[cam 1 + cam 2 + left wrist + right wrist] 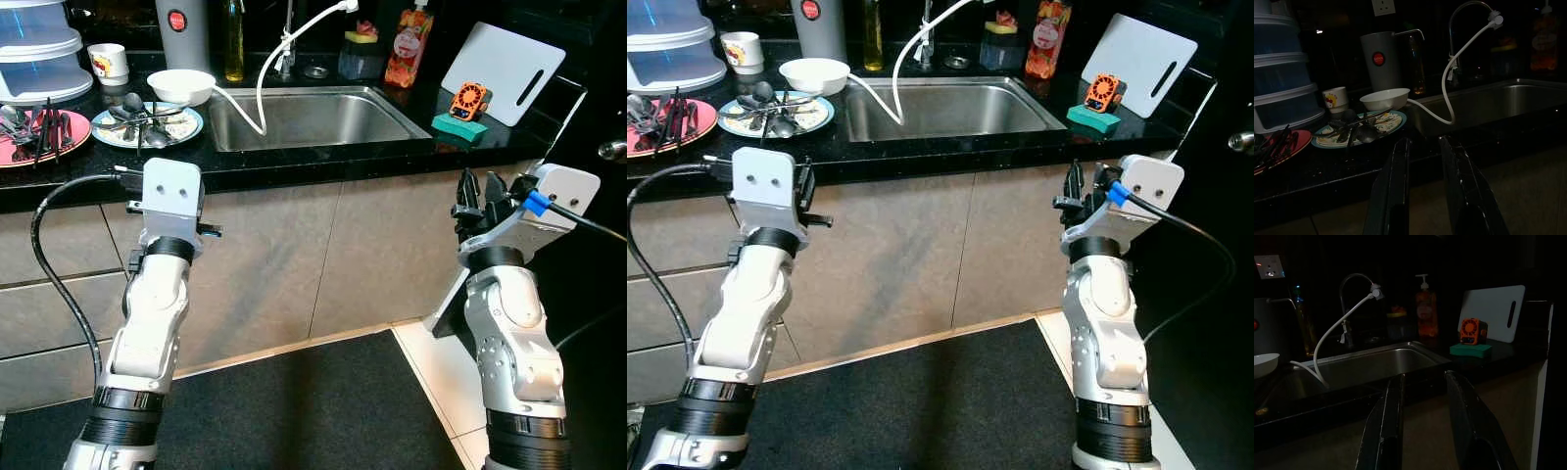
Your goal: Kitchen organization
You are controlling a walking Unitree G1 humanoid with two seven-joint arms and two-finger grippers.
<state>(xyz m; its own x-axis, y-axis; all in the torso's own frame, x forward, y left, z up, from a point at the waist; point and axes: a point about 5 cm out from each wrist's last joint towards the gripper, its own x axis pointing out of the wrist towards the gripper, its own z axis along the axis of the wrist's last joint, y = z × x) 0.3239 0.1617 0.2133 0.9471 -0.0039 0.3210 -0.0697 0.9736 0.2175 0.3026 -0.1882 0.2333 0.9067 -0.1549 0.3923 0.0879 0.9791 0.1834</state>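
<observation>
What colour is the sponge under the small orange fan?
Teal green. The sponge sits on the black counter right of the sink; clearest in the left eye view.

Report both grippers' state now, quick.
Left gripper: open, holding nothing, above the counter edge.
Right gripper: open, holding nothing, facing the sink.

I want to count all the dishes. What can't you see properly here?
- Red plate: cut off by the left eye view's left edge; dark utensils cover it.
- Stacked containers: tops cut off by the top edge.
- Patterned plate: spoons hide its middle.
- Soap bottle: label too dark to read in the right wrist view.
</observation>
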